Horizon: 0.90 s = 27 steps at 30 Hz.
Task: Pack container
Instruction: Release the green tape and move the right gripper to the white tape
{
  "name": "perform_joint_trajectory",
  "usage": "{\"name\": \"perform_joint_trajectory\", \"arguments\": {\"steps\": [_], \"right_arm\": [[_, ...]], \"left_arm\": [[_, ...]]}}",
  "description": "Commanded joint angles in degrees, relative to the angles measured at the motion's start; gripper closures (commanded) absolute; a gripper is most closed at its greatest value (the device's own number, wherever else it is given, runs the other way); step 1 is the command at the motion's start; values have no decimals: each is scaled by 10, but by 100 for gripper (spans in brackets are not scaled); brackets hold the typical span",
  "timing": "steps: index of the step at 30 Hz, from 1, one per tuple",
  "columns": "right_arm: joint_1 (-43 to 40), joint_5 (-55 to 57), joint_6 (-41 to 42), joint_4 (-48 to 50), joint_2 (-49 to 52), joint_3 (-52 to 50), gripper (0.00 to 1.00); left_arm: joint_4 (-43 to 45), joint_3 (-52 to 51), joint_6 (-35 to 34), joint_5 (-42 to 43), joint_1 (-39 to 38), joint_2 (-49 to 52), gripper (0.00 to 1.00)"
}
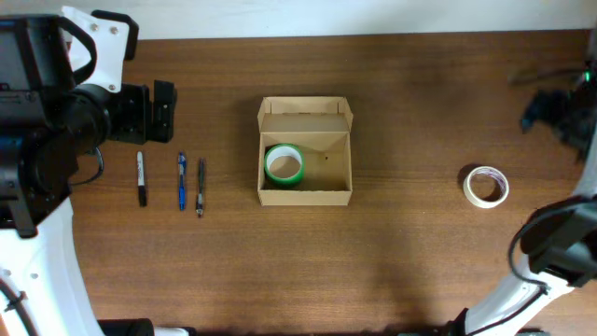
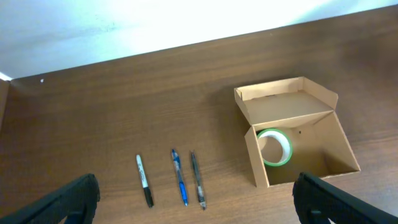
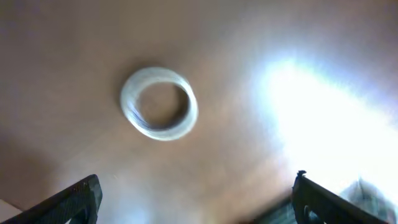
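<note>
The tan cardboard container (image 1: pixel 305 193) stands open at the table's middle with its flap lid folded back; it also shows in the left wrist view (image 2: pixel 323 140). A green tape roll (image 1: pixel 284 164) lies inside at its left (image 2: pixel 274 147). A white tape roll (image 1: pixel 485 185) lies on the table at the right, blurred in the right wrist view (image 3: pixel 159 102). My left gripper (image 1: pixel 164 110) is open and empty, high at the left above the pens (image 2: pixel 196 208). My right gripper (image 1: pixel 552 110) is open and empty above the white roll (image 3: pixel 196 205), blurred.
A black marker (image 1: pixel 142 177), a blue pen (image 1: pixel 182 180) and a dark pen (image 1: pixel 200 187) lie side by side left of the container. They show in the left wrist view: marker (image 2: pixel 144 180), blue pen (image 2: pixel 179 176), dark pen (image 2: pixel 197 178).
</note>
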Motion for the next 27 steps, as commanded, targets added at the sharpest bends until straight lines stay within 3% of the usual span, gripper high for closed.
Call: {"name": "perform_joint_trajectory", "arguments": {"steps": [1, 10, 19, 27], "right_arm": [[2, -36, 3, -2, -1, -114, 4], [38, -7, 11, 96, -3, -273, 3], [37, 24, -24, 264, -5, -310, 2], [17, 36, -56, 334, -5, -321, 3]], "left_arm": [[1, 7, 12, -4, -2, 4, 1], [-10, 7, 26, -6, -2, 35, 1], [-27, 7, 35, -6, -2, 59, 1], [-27, 7, 35, -6, -2, 65, 1]]}}
